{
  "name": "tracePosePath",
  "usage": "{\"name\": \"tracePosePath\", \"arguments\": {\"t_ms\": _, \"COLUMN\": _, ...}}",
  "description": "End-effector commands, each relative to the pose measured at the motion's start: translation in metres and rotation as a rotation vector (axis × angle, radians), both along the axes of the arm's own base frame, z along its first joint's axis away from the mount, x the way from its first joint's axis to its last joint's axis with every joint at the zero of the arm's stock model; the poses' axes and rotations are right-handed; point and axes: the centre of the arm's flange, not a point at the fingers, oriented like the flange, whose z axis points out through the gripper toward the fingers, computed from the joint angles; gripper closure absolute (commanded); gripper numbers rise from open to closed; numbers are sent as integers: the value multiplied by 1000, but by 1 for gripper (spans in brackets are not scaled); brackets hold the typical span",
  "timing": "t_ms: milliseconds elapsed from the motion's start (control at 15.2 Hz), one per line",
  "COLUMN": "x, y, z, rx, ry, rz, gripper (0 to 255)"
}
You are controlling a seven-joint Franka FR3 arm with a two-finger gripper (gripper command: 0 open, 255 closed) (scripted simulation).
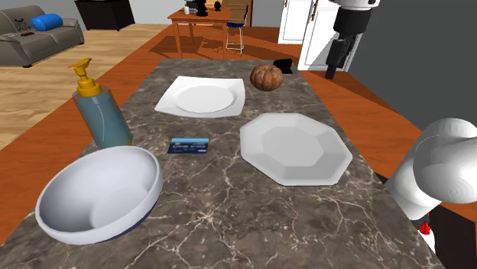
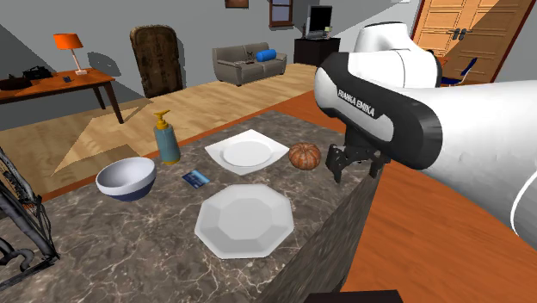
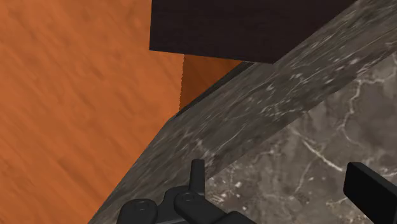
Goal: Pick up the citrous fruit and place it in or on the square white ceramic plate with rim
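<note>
In the shoulder view, everything lies on the counter [image 1: 229,222]. The square plate [image 1: 170,101] sits at the far end, with the fruit [image 1: 267,77] just to its right, near the far corner. My claw [image 2: 353,168] hangs beside the fruit, at the counter's edge. The eight-sided plate [image 1: 257,131] lies in front of the fruit. The card [image 1: 189,145] lies between the bowl and the eight-sided plate. At the left edge stands the bottle [image 1: 103,115], and the bowl [image 1: 145,168] is in front of it.

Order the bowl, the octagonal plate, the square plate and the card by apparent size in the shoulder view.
1. bowl: largest, but nearest the camera, so unsure
2. octagonal plate
3. square plate: farther off
4. card: clearly smallest
</note>
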Motion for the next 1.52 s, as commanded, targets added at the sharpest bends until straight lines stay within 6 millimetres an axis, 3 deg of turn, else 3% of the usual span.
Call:
{"name": "tracePosePath", "arguments": {"t_ms": 0, "x": 0, "y": 0, "z": 0, "rx": 0, "ry": 0, "rz": 0, "gripper": 0}}
{"name": "tracePosePath", "arguments": {"t_ms": 330, "x": 60, "y": -62, "z": -29, "rx": 537, "ry": 24, "rz": -184, "gripper": 0}}
{"name": "tracePosePath", "arguments": {"t_ms": 726, "x": 117, "y": -116, "z": -103, "rx": 1179, "ry": 52, "rz": -404, "gripper": 0}}
{"name": "tracePosePath", "arguments": {"t_ms": 1188, "x": 122, "y": -83, "z": -120, "rx": 1179, "ry": 52, "rz": -404, "gripper": 0}}
{"name": "tracePosePath", "arguments": {"t_ms": 1452, "x": 123, "y": -81, "z": -121, "rx": 1179, "ry": 52, "rz": -404, "gripper": 0}}
